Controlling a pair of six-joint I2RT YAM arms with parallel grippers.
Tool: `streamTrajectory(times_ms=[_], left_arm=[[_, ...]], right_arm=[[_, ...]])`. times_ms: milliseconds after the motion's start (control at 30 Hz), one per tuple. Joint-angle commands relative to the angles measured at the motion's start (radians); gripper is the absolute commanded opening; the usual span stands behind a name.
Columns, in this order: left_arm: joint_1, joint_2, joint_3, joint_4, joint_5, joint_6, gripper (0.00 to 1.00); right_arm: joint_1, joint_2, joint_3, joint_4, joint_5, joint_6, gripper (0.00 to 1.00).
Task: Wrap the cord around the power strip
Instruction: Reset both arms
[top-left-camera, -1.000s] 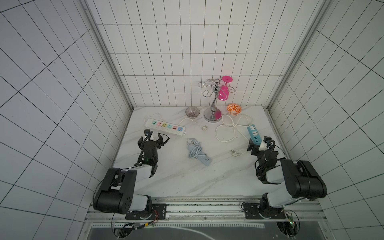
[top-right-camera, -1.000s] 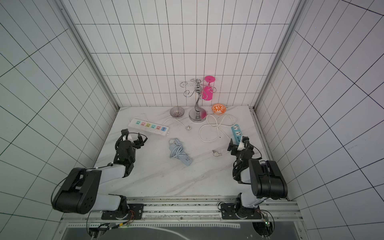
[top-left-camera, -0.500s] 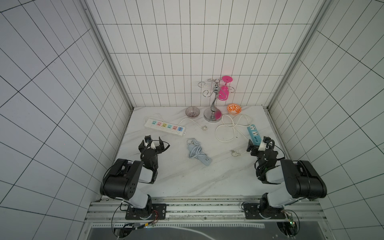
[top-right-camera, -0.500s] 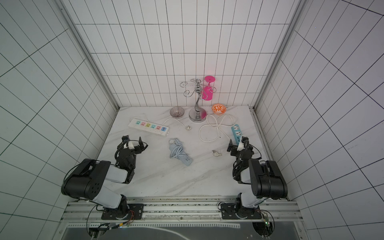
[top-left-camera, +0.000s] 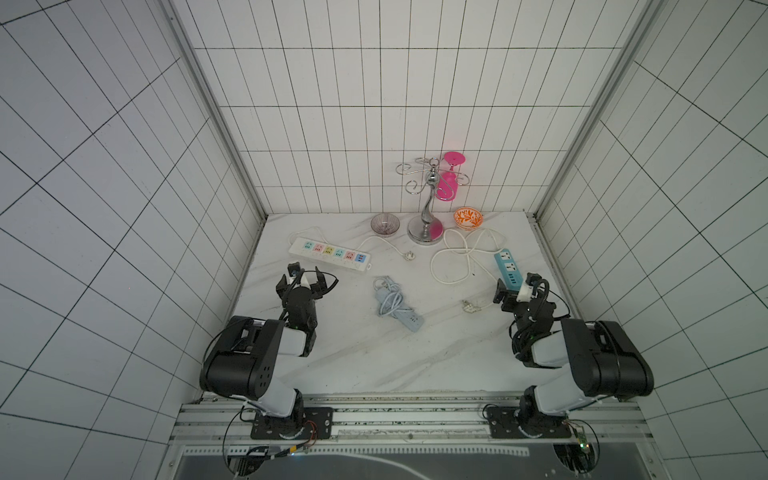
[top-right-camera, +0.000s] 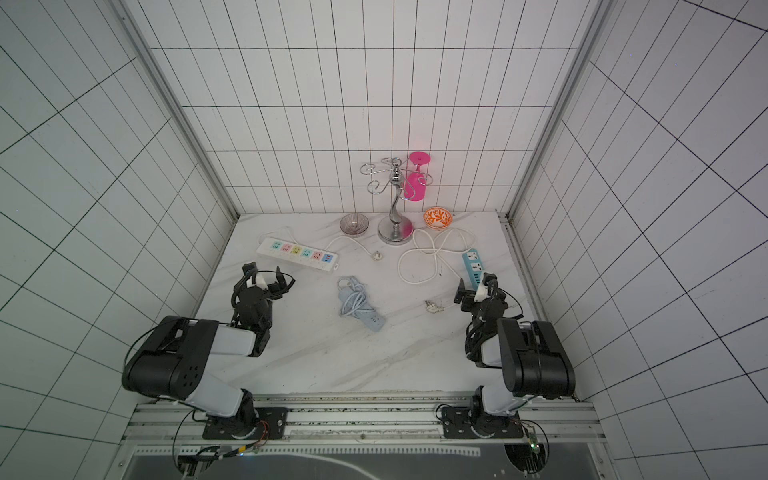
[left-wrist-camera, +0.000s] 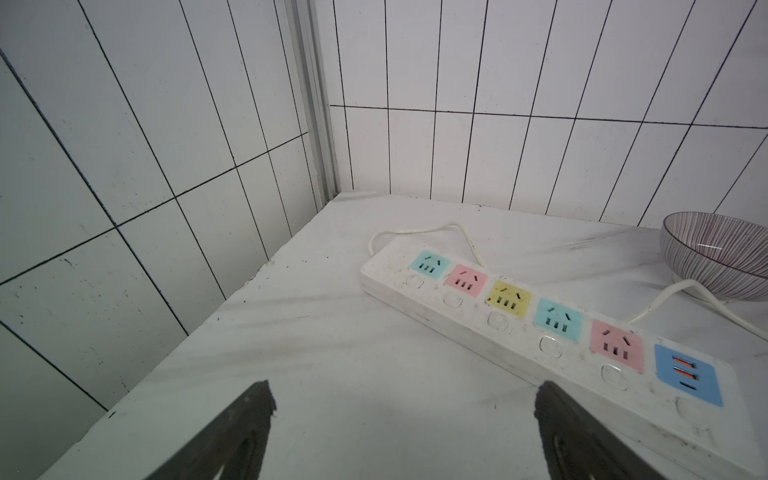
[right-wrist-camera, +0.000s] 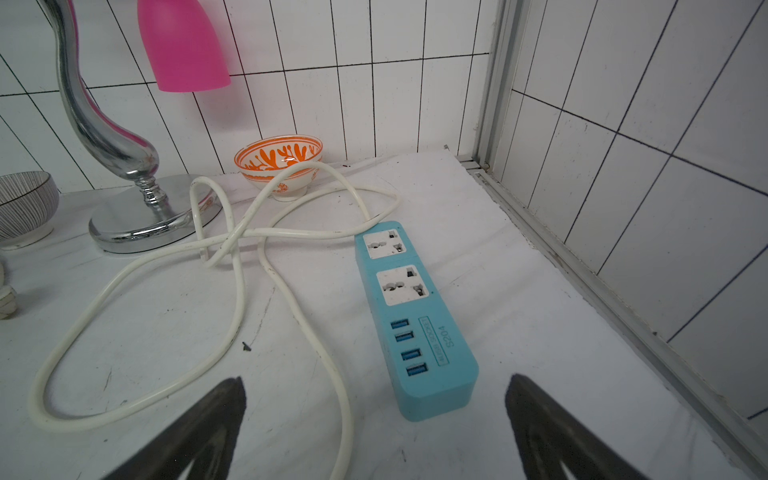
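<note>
The power strip (top-left-camera: 412, 326) (top-right-camera: 375, 323), a pale blue-grey bar, lies at an angle in the middle of the marble table in both top views. The cord (top-left-camera: 390, 300) (top-right-camera: 353, 297) lies bunched in loops over and around its far half; only the near end with sockets shows bare. My left gripper (top-left-camera: 300, 282) (top-right-camera: 262, 281) (left-wrist-camera: 403, 392) stands open to the left of it, well apart, with nothing between its fingers. At the right side my right gripper (top-left-camera: 517, 286) (top-right-camera: 476, 286) (right-wrist-camera: 376, 384) is open and holds nothing. Neither wrist view shows the strip or cord.
A long white strip with coloured sockets (top-left-camera: 330, 255) (left-wrist-camera: 540, 328) lies just beyond the left gripper. A bright blue strip (top-left-camera: 509, 270) (right-wrist-camera: 415, 316) with a looping white cable (top-left-camera: 453, 257) lies before the right gripper. At the back stand a chrome stand (top-left-camera: 424, 232), a striped bowl (top-left-camera: 385, 224) and an orange bowl (top-left-camera: 468, 217).
The left arm has folded back toward its base and its open gripper is in about the same place. The right arm, strip and cord have not moved.
</note>
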Motion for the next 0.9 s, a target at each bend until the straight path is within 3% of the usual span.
streamTrajectory(times_ms=[0, 867], left_arm=[[-0.019, 0.009, 0.038, -0.044, -0.04, 0.013, 0.97], [-0.024, 0.011, 0.038, -0.037, -0.048, 0.013, 0.97]], right_arm=[[-0.002, 0.001, 0.057, 0.012, 0.003, -0.006, 0.99], [0.035, 0.008, 0.085, -0.037, 0.02, -0.043, 0.99]])
